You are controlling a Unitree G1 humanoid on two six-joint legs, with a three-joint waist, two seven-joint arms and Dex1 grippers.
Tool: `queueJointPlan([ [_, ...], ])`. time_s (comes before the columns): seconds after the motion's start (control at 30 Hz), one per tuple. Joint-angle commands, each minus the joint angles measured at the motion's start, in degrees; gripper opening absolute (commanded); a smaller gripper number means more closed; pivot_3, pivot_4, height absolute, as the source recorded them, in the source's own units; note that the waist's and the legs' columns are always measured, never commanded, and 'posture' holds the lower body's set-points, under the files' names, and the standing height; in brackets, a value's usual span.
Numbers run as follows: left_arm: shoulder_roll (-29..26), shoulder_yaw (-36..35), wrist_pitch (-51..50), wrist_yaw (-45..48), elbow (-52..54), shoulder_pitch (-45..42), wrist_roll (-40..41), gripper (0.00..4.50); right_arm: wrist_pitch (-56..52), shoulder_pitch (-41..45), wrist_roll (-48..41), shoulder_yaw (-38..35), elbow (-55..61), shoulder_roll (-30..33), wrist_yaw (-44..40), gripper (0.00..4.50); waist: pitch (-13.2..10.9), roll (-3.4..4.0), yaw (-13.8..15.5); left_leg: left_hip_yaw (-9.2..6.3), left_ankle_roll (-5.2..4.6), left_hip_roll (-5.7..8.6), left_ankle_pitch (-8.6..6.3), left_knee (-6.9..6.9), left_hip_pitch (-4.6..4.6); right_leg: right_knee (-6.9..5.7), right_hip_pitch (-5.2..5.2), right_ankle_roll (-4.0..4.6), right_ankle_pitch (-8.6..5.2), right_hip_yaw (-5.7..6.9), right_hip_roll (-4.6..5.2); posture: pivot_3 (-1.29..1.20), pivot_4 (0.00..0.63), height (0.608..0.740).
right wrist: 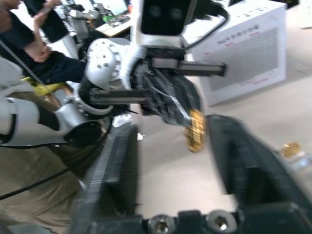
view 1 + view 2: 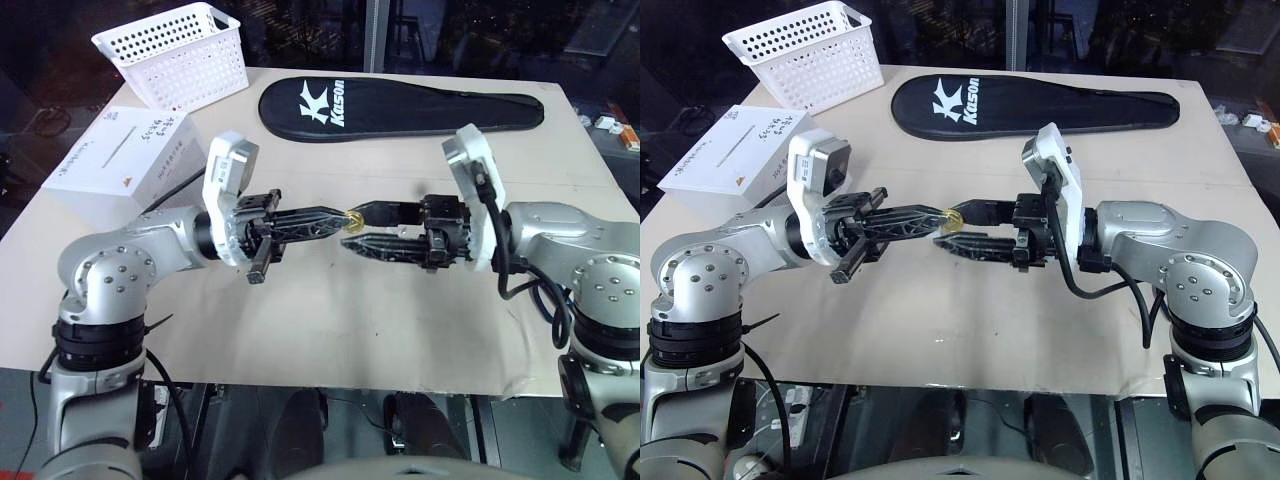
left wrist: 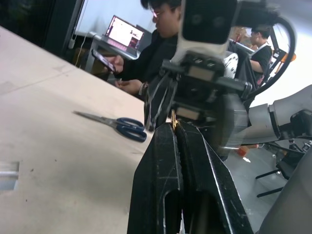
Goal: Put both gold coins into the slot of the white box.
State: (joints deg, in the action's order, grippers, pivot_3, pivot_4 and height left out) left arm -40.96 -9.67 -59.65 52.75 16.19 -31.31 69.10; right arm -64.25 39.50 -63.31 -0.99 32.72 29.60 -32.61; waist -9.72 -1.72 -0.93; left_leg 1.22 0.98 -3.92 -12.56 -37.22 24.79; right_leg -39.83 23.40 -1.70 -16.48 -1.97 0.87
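Above the middle of the worktop (image 2: 330, 320), nearest the robot, one gold coin (image 2: 354, 220) hung in the air between the two arms, a thin, stiff, light disc with slick faces, likely to slip or spin if caught by the rim alone. The safer hold was flat across its two faces, near the middle, leaving enough edge proud to feed into a slit. The left gripper (image 2: 338, 222) had its jaws shut on the coin, pinching it at the very tips so that most of the disc stood out past them. The right gripper (image 2: 358, 228) faced it tip to tip with its jaws parted around the coin; from the right wrist view the disc hung in the gap, and whether either right finger touched it could not be told. A second gold coin (image 1: 291, 149) lay on the worktop just beyond the right jaws, on or beside something clear. Farther from the held coin, toward the left side of the worktop, stood the white box (image 2: 120, 165) with its slot (image 2: 118, 152) facing up, close beside the left arm. Behind the box sat a white basket (image 2: 178, 52), and beyond the coin lay a black racket cover (image 2: 400, 108). A pair of scissors (image 3: 114, 125) lay on the worktop toward the right.
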Motion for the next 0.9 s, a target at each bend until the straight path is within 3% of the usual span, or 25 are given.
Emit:
queueJointPlan([
  [0.03,-1.79,-5.31,-0.65,-3.07,0.13,-0.35,3.22,0.0,2.69,-1.35,0.52,-2.74,2.6,2.74,-0.09,4.31,0.0,0.0,0.0,0.0,0.0,0.0,0.0,0.0,0.0,0.0,0.0,0.0,0.0,0.0,0.0,0.0,0.15,0.726],
  [0.13,-3.92,-13.23,-0.99,-13.31,-0.75,-0.91,6.97,0.0,8.86,-2.92,5.72,-3.72,4.72,5.64,-1.93,4.44,-0.01,-0.01,-0.04,0.01,0.0,0.0,0.0,0.0,-0.02,0.0,0.0,-0.01,0.0,-0.01,0.0,0.0,0.15,0.726],
  [0.23,-8.03,-20.23,1.47,-23.76,-2.7,-1.45,1.12,0.0,16.4,-2.87,12.28,-2.98,5.38,6.97,-4.27,4.44,-0.03,-0.02,-0.41,-0.02,0.0,-0.04,0.0,0.0,-0.01,-0.01,0.02,-0.01,-0.01,-0.02,-0.02,0.0,0.15,0.726],
  [0.37,-17.37,-21.82,2.3,-26.19,-9.72,-2.84,-7.48,0.0,21.66,-1.55,13.73,-2.45,2.76,4.86,-6.38,4.44,-0.03,-0.02,-0.58,0.01,0.0,-0.04,0.0,0.02,-0.04,0.0,0.02,-0.01,-0.01,-0.01,-0.04,0.0,0.15,0.726],
  [0.47,-25.29,-18.97,-1.27,-25.41,-18.52,-6.17,-11.83,0.0,24.6,-0.73,15.39,-1.87,1.19,4.27,-8.4,4.44,-0.1,-0.14,-0.5,0.0,0.0,-0.01,0.0,0.0,-0.01,0.01,0.02,-0.01,0.0,0.05,-0.01,0.0,0.15,0.726],
  [0.57,-30.97,-14.45,-2.09,-18.23,-30.38,-11.88,-15.4,0.0,25.86,1.13,16.3,-0.95,-1.32,4.71,-11.22,4.44,-0.12,-0.12,-0.17,0.04,0.0,0.01,0.0,0.04,-0.03,0.02,0.03,-0.02,-0.01,0.05,0.02,0.0,0.15,0.726],
  [0.9,-33.27,0.42,3.02,-5.17,-52.33,-26.58,-32.84,0.0,29.22,1.76,18.91,0.36,-2.87,4.16,-14.56,4.44,-0.18,-0.23,0.25,0.0,0.01,0.01,0.0,0.0,0.15,-0.04,0.17,0.01,-0.01,0.15,0.01,0.0,0.15,0.726],
])
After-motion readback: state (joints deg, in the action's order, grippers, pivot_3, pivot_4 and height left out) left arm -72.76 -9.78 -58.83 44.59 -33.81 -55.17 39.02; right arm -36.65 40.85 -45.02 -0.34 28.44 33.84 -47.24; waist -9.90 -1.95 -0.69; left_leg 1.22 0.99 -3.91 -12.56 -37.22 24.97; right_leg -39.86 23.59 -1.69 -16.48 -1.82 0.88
